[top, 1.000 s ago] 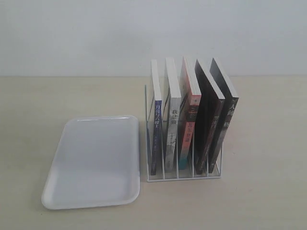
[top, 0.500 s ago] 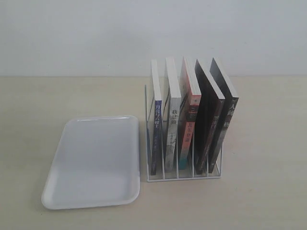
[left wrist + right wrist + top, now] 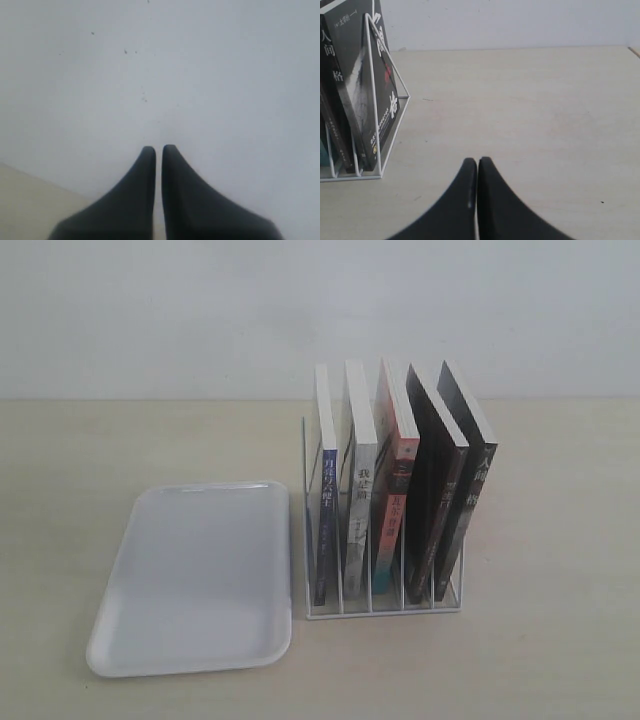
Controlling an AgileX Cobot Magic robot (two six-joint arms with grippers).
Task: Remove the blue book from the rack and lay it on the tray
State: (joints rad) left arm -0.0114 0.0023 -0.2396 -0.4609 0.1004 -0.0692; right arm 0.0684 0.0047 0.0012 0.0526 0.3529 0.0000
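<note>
- While the blue book stands upright in the end slot of the rack, nearest the tray, you hold nothing.
- Your left gripper is closed and empty, over a white surface.
- Your right gripper is closed and empty, above the table beside the rack.

Matte black, tapered fingers

A pale beige table runs back to a plain white wall. Four books stand upright side by side with their spines facing the exterior camera. They are a white-and-grey-spined book, a pink-and-teal-spined book just to its right, then an inner black-spined book and an outer black-spined book. Both black books appear to lean rightward at the top.
</note>
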